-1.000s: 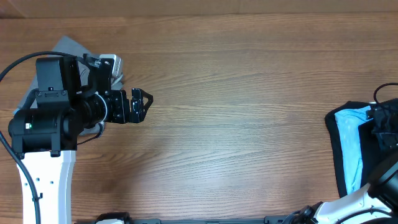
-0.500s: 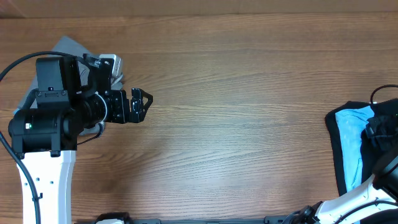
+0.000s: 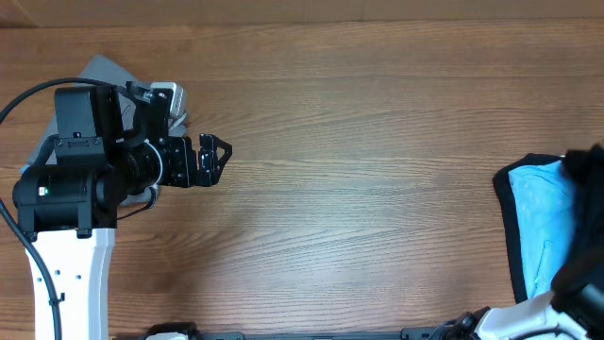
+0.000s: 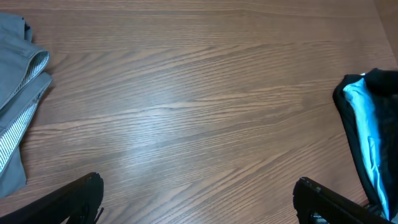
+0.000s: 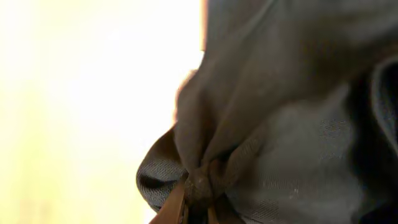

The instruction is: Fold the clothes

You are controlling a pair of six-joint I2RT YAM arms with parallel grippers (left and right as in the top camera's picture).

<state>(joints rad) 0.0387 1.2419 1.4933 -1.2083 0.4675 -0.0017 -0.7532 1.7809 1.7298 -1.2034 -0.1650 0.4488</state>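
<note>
A black garment with a bright blue lining (image 3: 536, 227) lies bunched at the table's right edge, also visible far right in the left wrist view (image 4: 368, 127). My right gripper (image 3: 587, 162) sits over its top corner, and in the right wrist view the gripper (image 5: 198, 200) is shut on a gathered pinch of the dark fabric (image 5: 273, 124). My left gripper (image 3: 213, 161) hovers open over bare wood at the left, its gripper (image 4: 198, 190) holding nothing between its black fingertips (image 4: 81, 193).
Folded grey clothes with a striped lining (image 4: 18, 93) lie at the back left, partly under the left arm (image 3: 99, 71). The wooden table (image 3: 377, 170) stretches between the two arms. The right arm's white base (image 3: 528, 316) stands at the front right.
My right gripper has shut on the black garment's upper corner and risen. The left arm has not moved.
</note>
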